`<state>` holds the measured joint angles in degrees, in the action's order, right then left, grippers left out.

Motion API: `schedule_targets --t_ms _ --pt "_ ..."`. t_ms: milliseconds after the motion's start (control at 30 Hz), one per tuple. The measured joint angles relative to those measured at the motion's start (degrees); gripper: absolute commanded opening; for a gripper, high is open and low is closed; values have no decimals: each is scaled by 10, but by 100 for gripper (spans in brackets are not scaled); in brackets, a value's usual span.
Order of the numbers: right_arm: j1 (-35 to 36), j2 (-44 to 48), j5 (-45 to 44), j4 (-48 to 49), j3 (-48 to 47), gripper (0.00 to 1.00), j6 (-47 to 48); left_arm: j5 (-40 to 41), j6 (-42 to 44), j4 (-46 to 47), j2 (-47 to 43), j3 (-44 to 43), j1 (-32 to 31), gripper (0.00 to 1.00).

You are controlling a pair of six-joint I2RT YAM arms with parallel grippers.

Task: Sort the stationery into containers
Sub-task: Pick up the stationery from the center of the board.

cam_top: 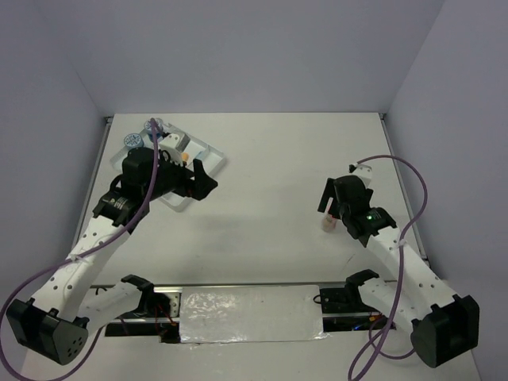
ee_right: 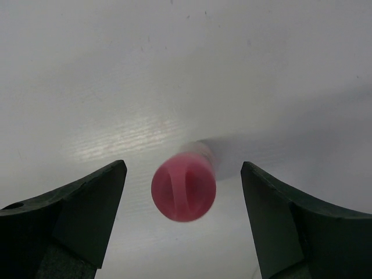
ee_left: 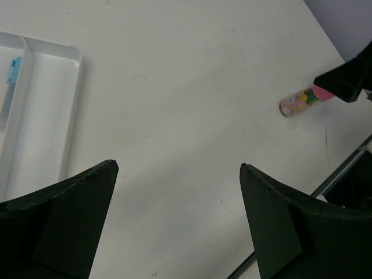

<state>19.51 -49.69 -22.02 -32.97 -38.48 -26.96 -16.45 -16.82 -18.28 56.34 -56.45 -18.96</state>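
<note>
Reaching for the pink-capped glue stick (ee_right: 183, 186) looks to be the step in hand. The right gripper (ee_right: 183, 168) hangs over it with its fingers spread wide, a gap showing on each side of the cap, gripping nothing. The stick sits on the table over on the right, well apart from the white divided tray (cam_top: 214, 152) at the far left.

As I judge it, the next move calls for closing squarely on the round barrel, which could roll or slip out, then a long carry across to the tray.

The left gripper (ee_left: 179, 167) hovers just beside the tray's edge, its fingers also wide apart and empty.

In the tray I can pick out two blue-white patterned rolls (cam_top: 133, 141) at the far end and an orange-yellow marker (cam_top: 184, 157). A light-blue marker (ee_left: 13, 70) lies in the compartment next to the outermost one, which looks bare where it shows. The left arm hides the rest, and I cannot make out any pens.
</note>
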Motion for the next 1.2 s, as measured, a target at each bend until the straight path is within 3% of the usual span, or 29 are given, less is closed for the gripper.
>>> schedule_targets --t_ms 233,333,500,533,700,867,1033,1200 --pt "0 -74 -16 66 23 71 0 -31 1 9 0 6 -9 99" --pt "0 -90 -14 71 25 59 -1 -34 1 14 0 11 -10 99" --pt "0 -88 10 88 27 28 -4 -34 -9 41 0 28 -27 99" --pt "0 -83 23 95 30 0 -3 -33 -14 51 2 34 -37 99" --pt "-3 -22 135 110 32 0 2 -4 -11 122 37 57 -148 99" --pt "-23 -28 339 111 -37 0 16 -1 50 155 131 26 -255 99" --pt "-25 -29 503 133 -66 0 12 -17 108 152 191 -28 -282 99" --pt "-25 -12 591 159 -61 0 -15 -42 126 155 200 -41 -300 99"
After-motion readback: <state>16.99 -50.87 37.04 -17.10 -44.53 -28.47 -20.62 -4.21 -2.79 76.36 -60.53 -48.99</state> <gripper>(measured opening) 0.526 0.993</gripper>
